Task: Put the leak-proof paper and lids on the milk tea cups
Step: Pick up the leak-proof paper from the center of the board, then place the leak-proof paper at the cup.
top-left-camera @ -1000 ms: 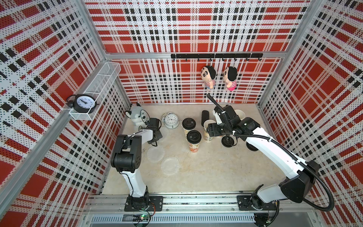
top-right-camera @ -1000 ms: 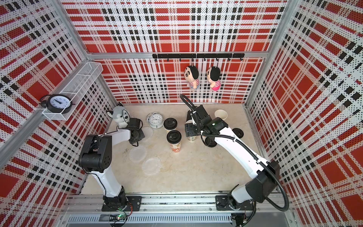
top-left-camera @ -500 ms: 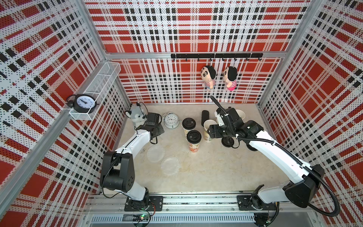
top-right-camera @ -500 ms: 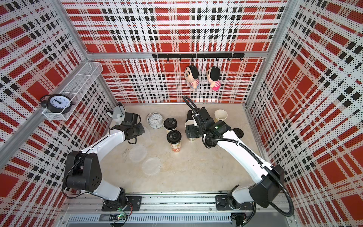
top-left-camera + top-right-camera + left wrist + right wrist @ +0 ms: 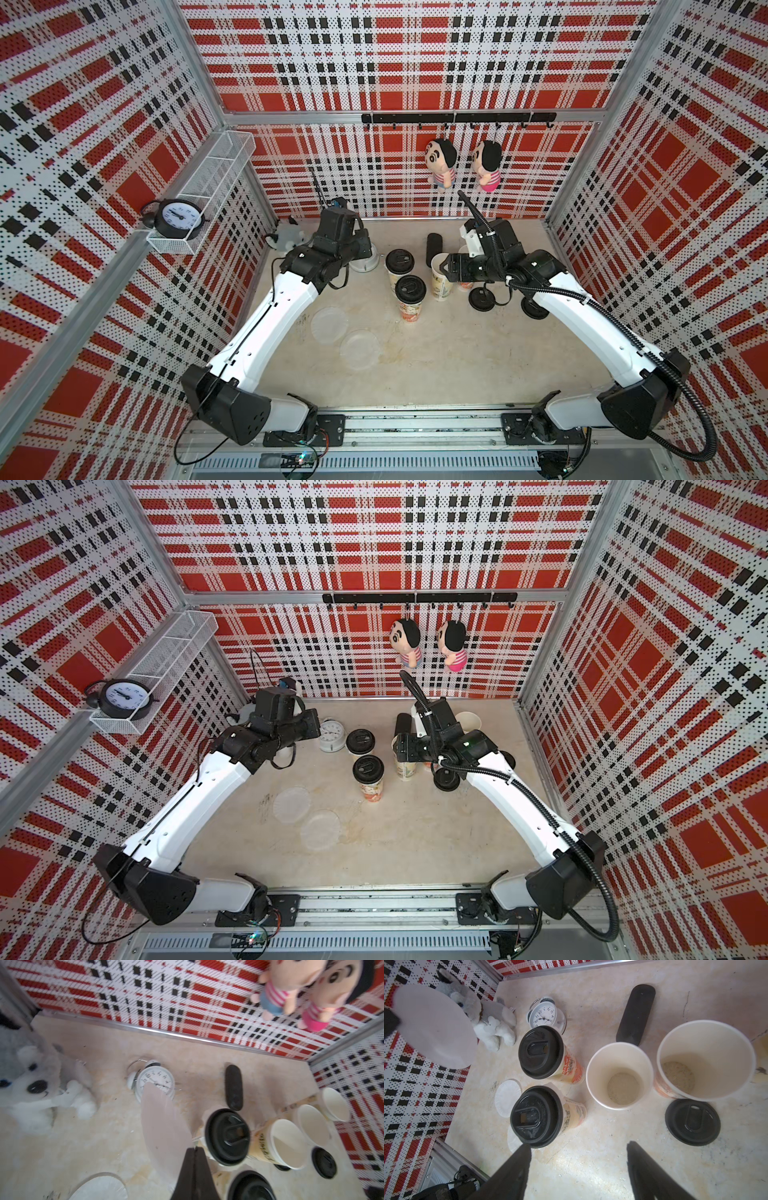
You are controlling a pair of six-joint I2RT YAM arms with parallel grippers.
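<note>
Red plaid walls point(image 5: 415, 62) enclose a beige table point(image 5: 457, 353). The right gripper point(image 5: 578, 1144) hangs with jaws apart near the open cups point(image 5: 619, 1075), which stand at three o'clock of two lidded cups point(image 5: 410, 297). The left gripper point(image 5: 194, 1150) pinches one paper sheet point(image 5: 164, 1124). Two more sheets point(image 5: 329, 325) lie on the table at eight o'clock of the lidded cups.

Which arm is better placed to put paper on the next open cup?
Left. The left gripper pinches a paper sheet; the right gripper is open and empty by an open cup.
</note>
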